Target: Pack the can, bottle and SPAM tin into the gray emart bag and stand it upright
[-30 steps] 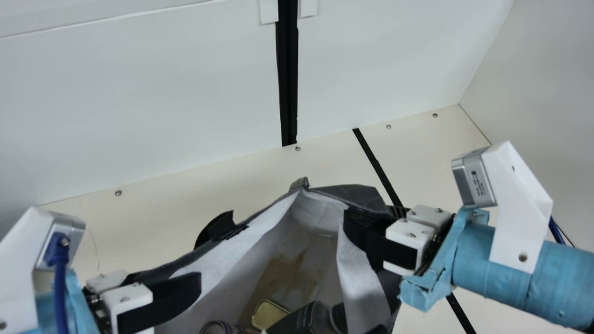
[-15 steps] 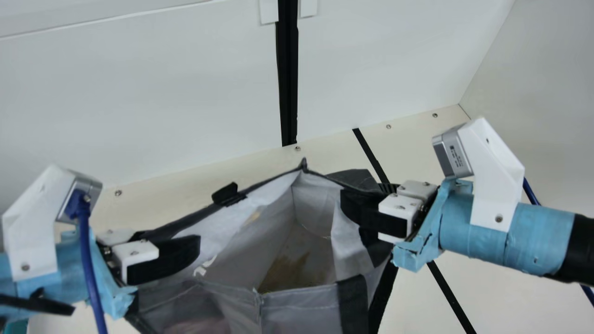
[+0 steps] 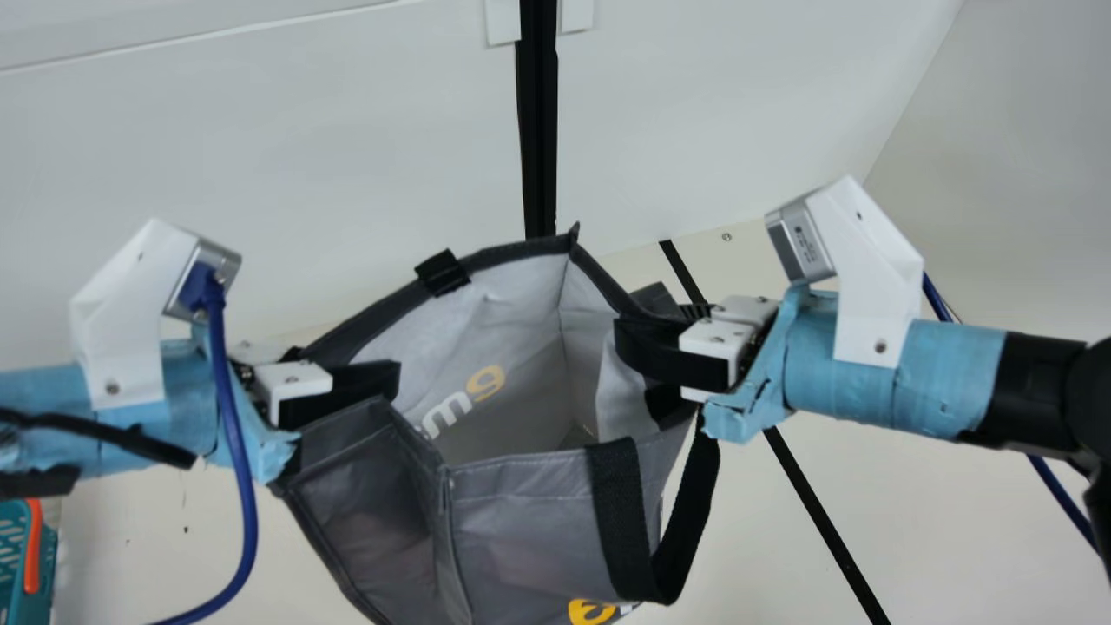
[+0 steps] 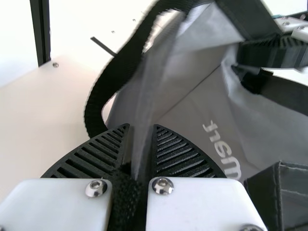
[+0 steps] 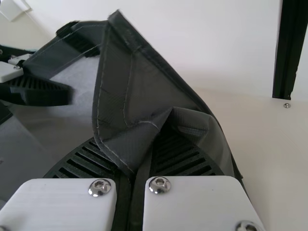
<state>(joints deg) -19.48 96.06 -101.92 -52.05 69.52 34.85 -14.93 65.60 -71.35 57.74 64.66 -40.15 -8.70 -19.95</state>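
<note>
So the gray emart bag (image 3: 529, 529) just came up between my arms, mouth open. Black handle (image 3: 621, 521) loops down its near side. Left jaws are clamped on one side's fabric, right jaws pinch the other. Black post (image 3: 538, 130) is way behind.

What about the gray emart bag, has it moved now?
Yes, the gray emart bag rose in the main view. Its rim was below the black wall strip; now they overlap.
</note>
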